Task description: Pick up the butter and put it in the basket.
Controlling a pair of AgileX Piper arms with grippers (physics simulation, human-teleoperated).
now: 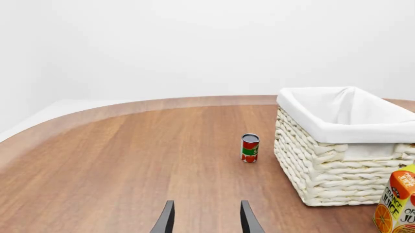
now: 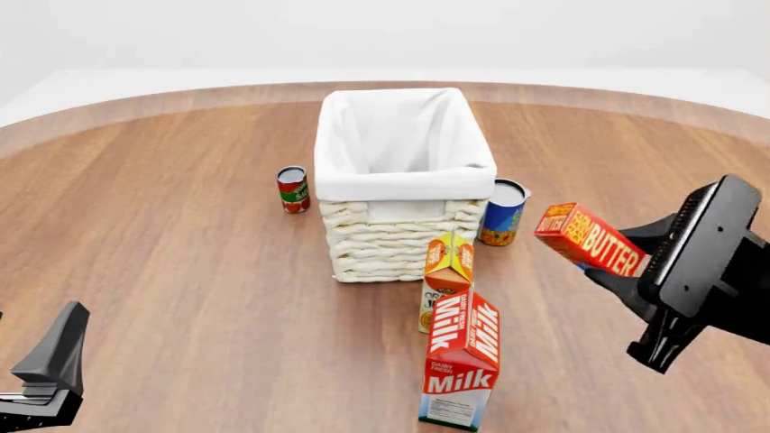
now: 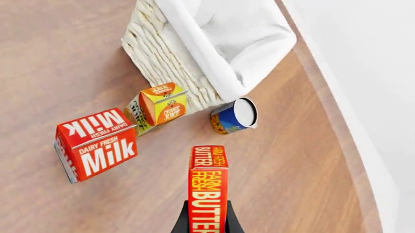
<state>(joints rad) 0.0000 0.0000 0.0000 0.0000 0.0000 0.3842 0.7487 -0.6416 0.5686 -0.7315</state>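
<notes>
Right fingers (image 3: 228, 224) clamp the butter (image 2: 589, 238), lifted beside the basket (image 2: 403, 236)

Right claw (image 2: 614, 262) raised at the right, fingers clamped on the butter (image 2: 589, 238), left claw (image 1: 206, 218) low, fingers parted, holding nothing

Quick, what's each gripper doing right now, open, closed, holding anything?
Left gripper: open, empty.
Right gripper: closed on the butter.
</notes>
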